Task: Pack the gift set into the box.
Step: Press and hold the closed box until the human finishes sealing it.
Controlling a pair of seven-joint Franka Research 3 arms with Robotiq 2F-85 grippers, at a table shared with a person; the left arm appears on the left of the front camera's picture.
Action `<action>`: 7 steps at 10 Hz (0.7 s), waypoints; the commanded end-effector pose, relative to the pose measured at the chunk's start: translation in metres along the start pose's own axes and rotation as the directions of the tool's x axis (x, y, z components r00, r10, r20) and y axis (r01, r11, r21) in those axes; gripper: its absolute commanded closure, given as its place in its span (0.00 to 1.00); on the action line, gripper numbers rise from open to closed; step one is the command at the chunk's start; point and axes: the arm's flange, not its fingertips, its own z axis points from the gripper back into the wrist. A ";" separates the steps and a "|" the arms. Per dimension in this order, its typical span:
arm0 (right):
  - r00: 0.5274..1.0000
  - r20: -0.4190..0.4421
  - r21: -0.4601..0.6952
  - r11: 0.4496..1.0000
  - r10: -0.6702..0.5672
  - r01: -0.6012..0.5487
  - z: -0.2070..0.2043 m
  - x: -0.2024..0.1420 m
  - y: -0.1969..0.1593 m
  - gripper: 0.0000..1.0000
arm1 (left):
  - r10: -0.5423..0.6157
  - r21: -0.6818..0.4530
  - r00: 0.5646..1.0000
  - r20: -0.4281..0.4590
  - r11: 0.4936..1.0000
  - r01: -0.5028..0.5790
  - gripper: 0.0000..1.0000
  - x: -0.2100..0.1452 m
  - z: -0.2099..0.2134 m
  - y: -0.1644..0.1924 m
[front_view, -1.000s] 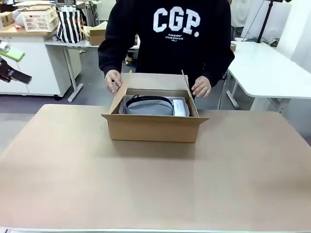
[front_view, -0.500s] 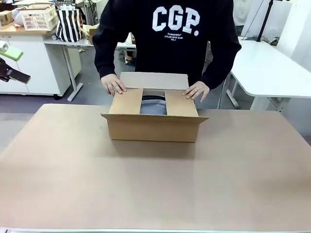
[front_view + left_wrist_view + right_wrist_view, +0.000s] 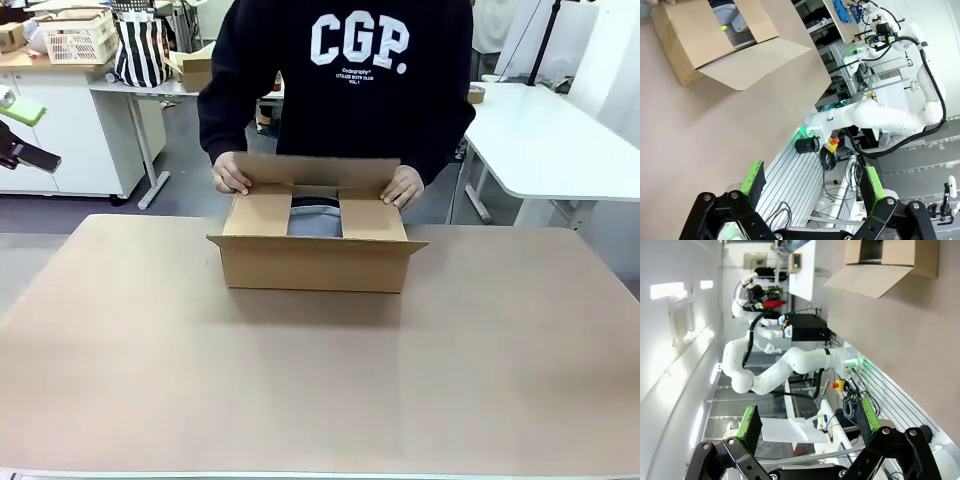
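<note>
Two short flaps (image 3: 262,210) lie folded flat over the box (image 3: 315,268). In the gap between them shows the gift set (image 3: 315,219), a pale grey face with a dark strip along its 12 o'clock edge, lying inside the box. The far flap (image 3: 315,170) stands tilted up on the box's 12 o'clock side. The person's right hand (image 3: 232,176) grips it at the 10 o'clock corner and the left hand (image 3: 403,187) at the 2 o'clock corner. The near flap (image 3: 760,60) sticks out from the rim toward 6 o'clock, unfolded. The box sits on the brown surface (image 3: 320,380) toward its 12 o'clock edge, just in front of the person, who stands there in a black top with white letters.

The left gripper (image 3: 812,182) has its green pads (image 3: 754,179) spread wide with nothing between them. In its wrist view the box lies off at 11 o'clock, well apart from the fingers. From the front, one green pad and a black finger show at the 9 o'clock edge of the picture, raised off the surface.

The right gripper (image 3: 809,420) is likewise spread and holds nothing. In its wrist view the box is at 1 o'clock, far from the fingers, with the near flap jutting out.

Behind the person, a white basket (image 3: 78,38) and a striped bag (image 3: 143,52) stand at 11 o'clock.
</note>
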 end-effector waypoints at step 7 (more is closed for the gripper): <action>1.000 -0.012 -0.004 1.000 0.009 -0.009 0.003 -0.002 0.002 0.00 | 0.010 0.011 1.000 -0.003 1.000 -0.010 0.00 -0.001 0.003 -0.001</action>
